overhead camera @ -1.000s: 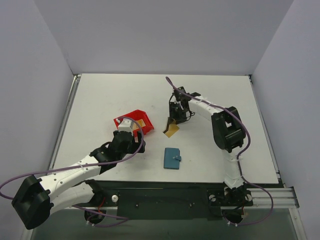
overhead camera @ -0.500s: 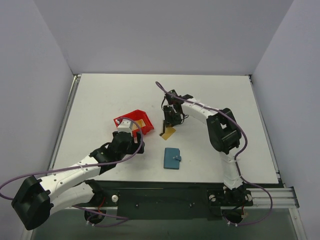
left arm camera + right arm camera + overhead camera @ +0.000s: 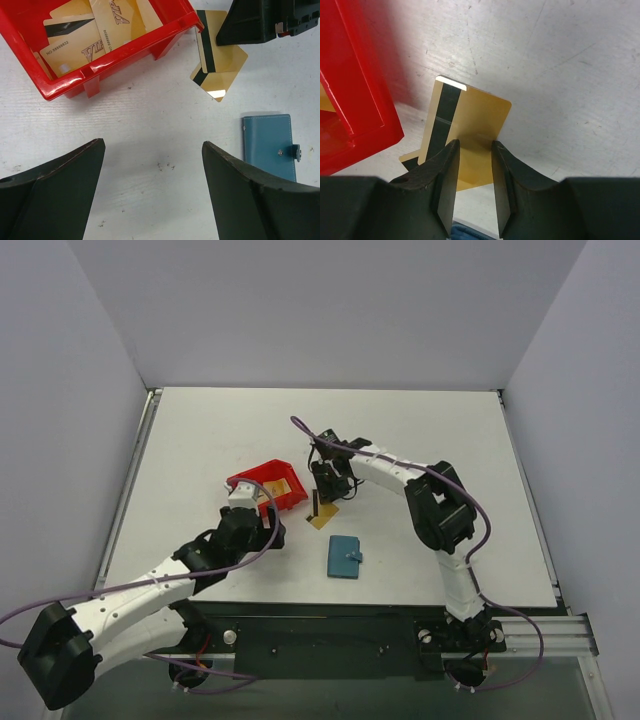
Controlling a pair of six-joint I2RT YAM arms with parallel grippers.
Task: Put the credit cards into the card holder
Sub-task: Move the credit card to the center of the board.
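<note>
The right gripper (image 3: 473, 147) is closing on a gold credit card (image 3: 470, 112) at one edge, likely to carry it to the closed teal card holder (image 3: 268, 146), while the left gripper (image 3: 152, 145) hovers spread nearby.

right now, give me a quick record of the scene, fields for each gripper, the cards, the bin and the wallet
left gripper: open, empty
right gripper: jaws nearly together over a credit card, grip unclear
red bin: holds more cards
loose credit cards: two, overlapping, on the table beside the red bin
card holder: closed, lying flat, apart from the loose cards
</note>
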